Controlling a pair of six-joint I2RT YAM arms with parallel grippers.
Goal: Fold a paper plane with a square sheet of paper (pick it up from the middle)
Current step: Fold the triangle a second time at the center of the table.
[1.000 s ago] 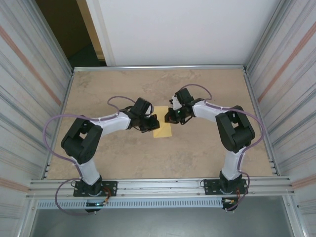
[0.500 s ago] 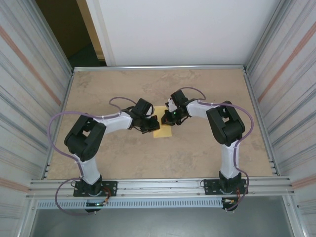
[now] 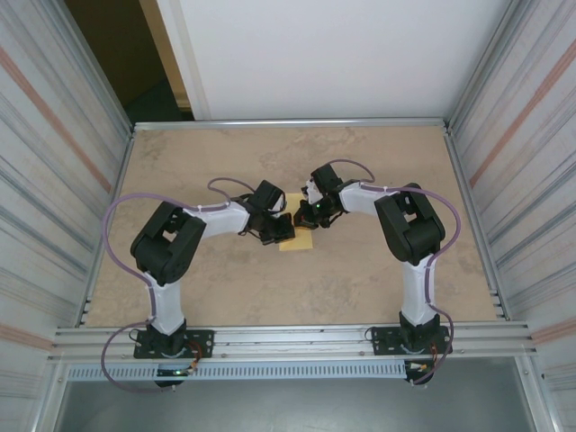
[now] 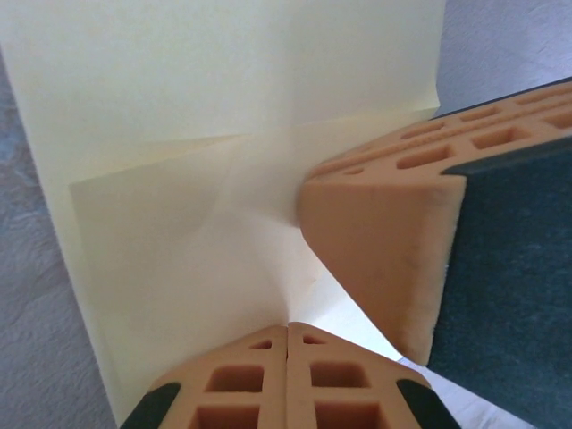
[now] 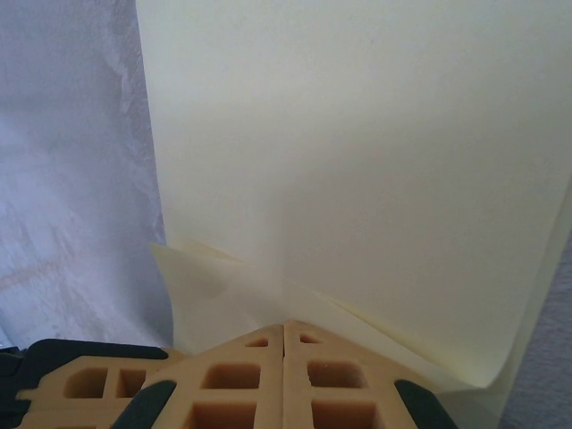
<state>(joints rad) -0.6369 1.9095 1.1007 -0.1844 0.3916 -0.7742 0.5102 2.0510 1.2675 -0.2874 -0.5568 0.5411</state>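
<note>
The square sheet of paper [image 3: 298, 239] lies on the table's middle, pale yellow, with folded layers and a raised flap. My left gripper [image 3: 283, 228] is shut, its tips resting on the paper's left side. In the left wrist view the shut left gripper [image 4: 287, 326] touches the paper [image 4: 223, 107] where a crease ends. The right gripper's fingers [image 4: 384, 241] press beside it. My right gripper [image 3: 305, 219] is shut at the paper's right side. In the right wrist view the right gripper [image 5: 284, 323] sits against a lifted flap of the paper [image 5: 357, 134]. The paper plane is not yet finished.
The beige tabletop [image 3: 360, 279] is fenced by a metal rail [image 3: 288, 123] at the back and ribbed walls on both sides. The two grippers stand almost tip to tip over the paper. A left-gripper finger [image 5: 80, 384] shows at the right wrist view's lower left.
The left gripper slid right onto the paper and its elbow swung inward. The right gripper moved left and its arm pulled in. Less of the paper shows from above.
</note>
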